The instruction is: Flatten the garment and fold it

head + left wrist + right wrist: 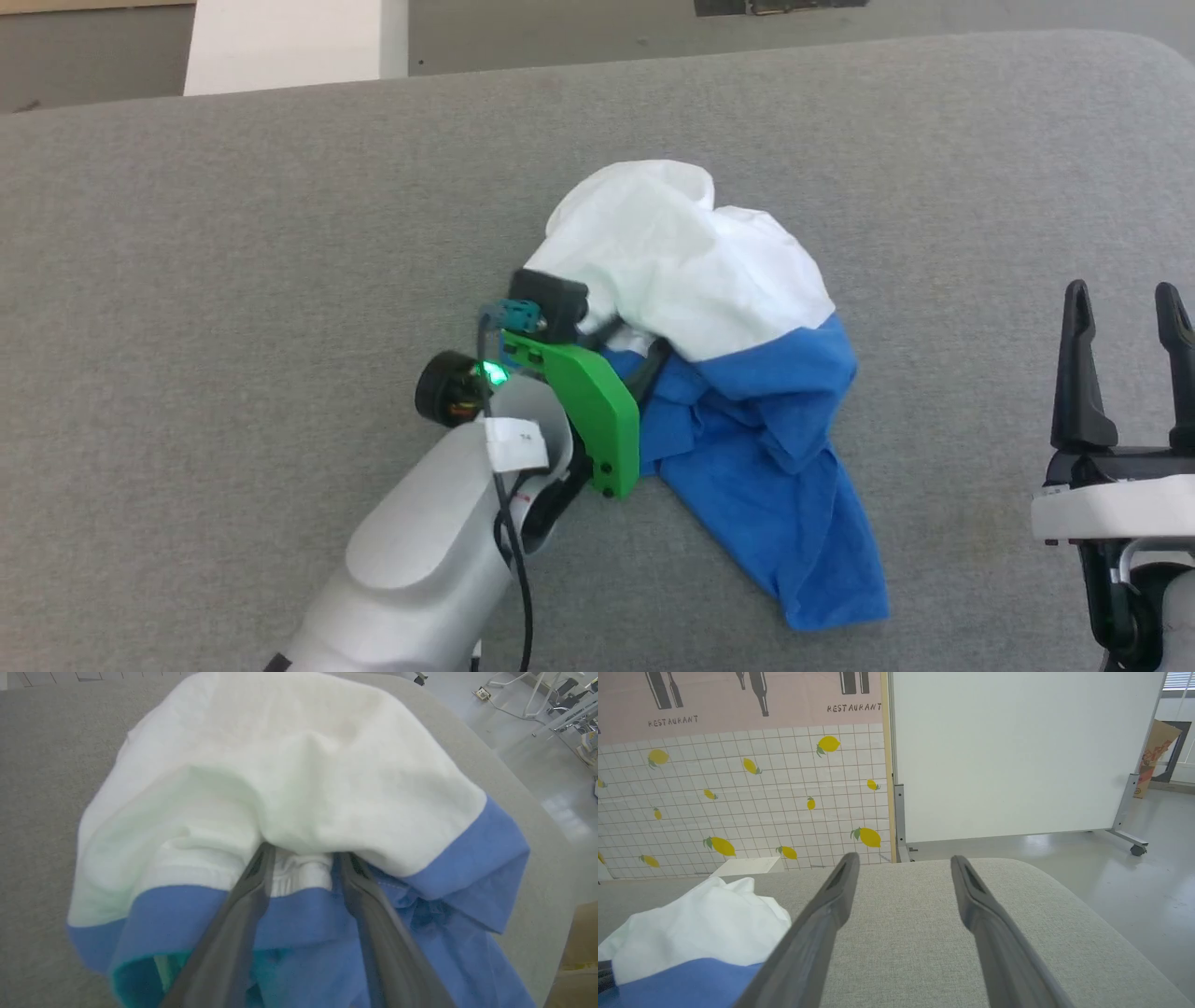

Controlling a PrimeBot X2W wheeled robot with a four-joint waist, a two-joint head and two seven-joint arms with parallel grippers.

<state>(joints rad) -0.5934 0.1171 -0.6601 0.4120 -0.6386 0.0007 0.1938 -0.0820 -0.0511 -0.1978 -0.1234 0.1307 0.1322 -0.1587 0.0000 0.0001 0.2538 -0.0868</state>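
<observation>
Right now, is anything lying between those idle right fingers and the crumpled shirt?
Nothing visible. Bare grey table separates the right fingers from the garment. The left fingers are spread apart, with their tips tucked under its white fold.

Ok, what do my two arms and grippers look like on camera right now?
The left arm is a smooth pale grey shell with a bright green bracket, a black cable, a white tag and a green light. The left gripper and right gripper each have two long, dark, tapered fingers. The right one's base carries a white band.
</observation>
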